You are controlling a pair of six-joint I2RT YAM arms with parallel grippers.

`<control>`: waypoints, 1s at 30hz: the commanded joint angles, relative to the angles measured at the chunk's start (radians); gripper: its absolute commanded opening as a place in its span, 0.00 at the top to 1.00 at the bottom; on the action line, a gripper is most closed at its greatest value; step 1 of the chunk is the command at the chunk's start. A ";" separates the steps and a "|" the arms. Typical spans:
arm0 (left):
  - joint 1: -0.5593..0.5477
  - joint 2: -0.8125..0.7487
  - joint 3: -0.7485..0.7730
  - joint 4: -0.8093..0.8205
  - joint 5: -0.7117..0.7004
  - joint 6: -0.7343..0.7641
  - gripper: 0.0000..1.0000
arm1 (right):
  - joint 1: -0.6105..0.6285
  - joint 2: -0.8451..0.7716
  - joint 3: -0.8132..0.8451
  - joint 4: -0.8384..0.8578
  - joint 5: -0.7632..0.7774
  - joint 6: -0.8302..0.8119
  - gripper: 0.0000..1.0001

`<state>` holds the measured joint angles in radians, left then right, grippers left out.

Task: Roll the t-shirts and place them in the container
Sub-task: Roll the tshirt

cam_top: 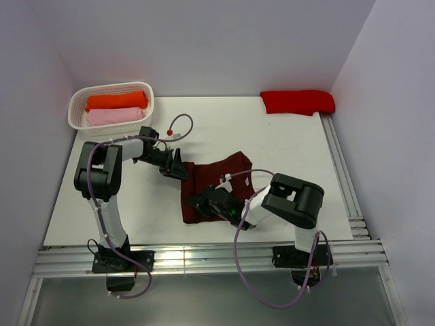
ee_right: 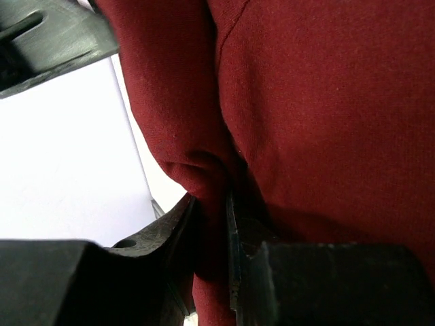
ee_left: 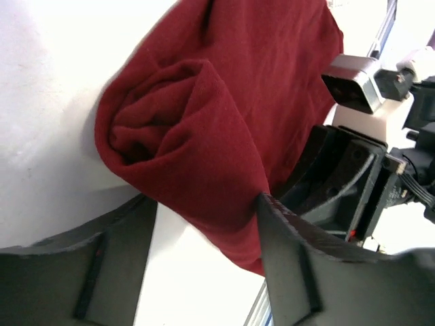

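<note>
Pinching a fold of the maroon t-shirt [ee_right: 326,102], the right end effector [ee_right: 212,204] is clenched on it. The left end effector [ee_left: 204,204] gapes released, the rolled edge just ahead of it.

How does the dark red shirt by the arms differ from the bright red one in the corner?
The maroon shirt is darker, the red shirt brighter. The maroon shirt lies mid-table, partly rolled, pinched by the right hand; the red shirt lies bunched, untouched. Both are plain cloth.

no readable text, labels, brands, numbers or signs anywhere
</note>
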<state>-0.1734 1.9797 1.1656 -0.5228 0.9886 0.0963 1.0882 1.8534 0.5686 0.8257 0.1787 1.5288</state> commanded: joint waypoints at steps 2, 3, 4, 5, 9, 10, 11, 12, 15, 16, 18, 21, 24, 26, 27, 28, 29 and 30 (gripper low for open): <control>-0.011 0.015 0.037 0.047 -0.053 -0.038 0.41 | 0.001 0.012 0.027 -0.039 -0.025 -0.001 0.82; -0.014 0.013 0.045 0.038 -0.103 -0.040 0.45 | 0.001 0.010 0.031 -0.060 -0.028 -0.015 0.81; -0.015 0.010 0.051 0.027 -0.131 -0.041 0.56 | 0.001 0.010 0.040 -0.075 -0.033 -0.025 0.81; -0.020 0.005 0.058 0.021 -0.151 -0.047 0.61 | 0.002 0.009 0.065 -0.094 -0.033 -0.033 0.80; -0.018 -0.042 0.078 -0.028 -0.284 -0.043 0.83 | 0.001 0.039 0.132 -0.122 -0.064 -0.058 0.80; -0.018 -0.054 0.078 -0.031 -0.324 -0.040 0.86 | 0.001 0.058 0.163 -0.117 -0.080 -0.062 0.80; -0.015 -0.064 0.080 -0.039 -0.344 -0.032 0.87 | 0.001 0.069 0.178 -0.117 -0.088 -0.064 0.80; -0.014 -0.080 0.082 -0.052 -0.361 -0.026 0.89 | 0.002 0.078 0.195 -0.114 -0.094 -0.067 0.80; -0.012 -0.116 0.085 -0.062 -0.435 -0.012 0.94 | 0.006 0.113 0.243 -0.109 -0.122 -0.068 0.81; -0.012 -0.122 0.083 -0.060 -0.453 -0.010 0.94 | 0.009 0.118 0.255 -0.115 -0.122 -0.068 0.81; -0.012 -0.133 0.085 -0.060 -0.487 -0.012 0.95 | 0.013 0.109 0.260 -0.172 -0.105 -0.078 0.80; -0.014 -0.134 0.088 -0.063 -0.502 -0.020 0.98 | 0.030 0.067 0.293 -0.369 -0.053 -0.119 0.70; -0.020 -0.136 0.082 -0.054 -0.522 -0.026 0.99 | 0.055 0.030 0.379 -0.631 0.031 -0.174 0.54; -0.028 -0.131 0.080 -0.049 -0.524 -0.030 0.99 | 0.071 0.018 0.454 -0.745 0.071 -0.193 0.44; -0.031 -0.130 0.082 -0.049 -0.524 -0.033 0.99 | 0.084 0.017 0.477 -0.843 0.106 -0.208 0.42; -0.031 -0.130 0.082 -0.049 -0.524 -0.035 0.99 | 0.090 0.013 0.522 -0.890 0.122 -0.216 0.40; -0.035 -0.130 0.083 -0.048 -0.527 -0.040 0.98 | 0.096 0.012 0.543 -0.931 0.142 -0.226 0.38; -0.035 -0.131 0.083 -0.046 -0.527 -0.040 0.98 | 0.102 0.010 0.565 -1.011 0.157 -0.232 0.37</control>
<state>-0.2062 1.8832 1.2125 -0.6189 0.5350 0.0555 1.1603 1.9053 1.0645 0.1379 0.2493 1.3563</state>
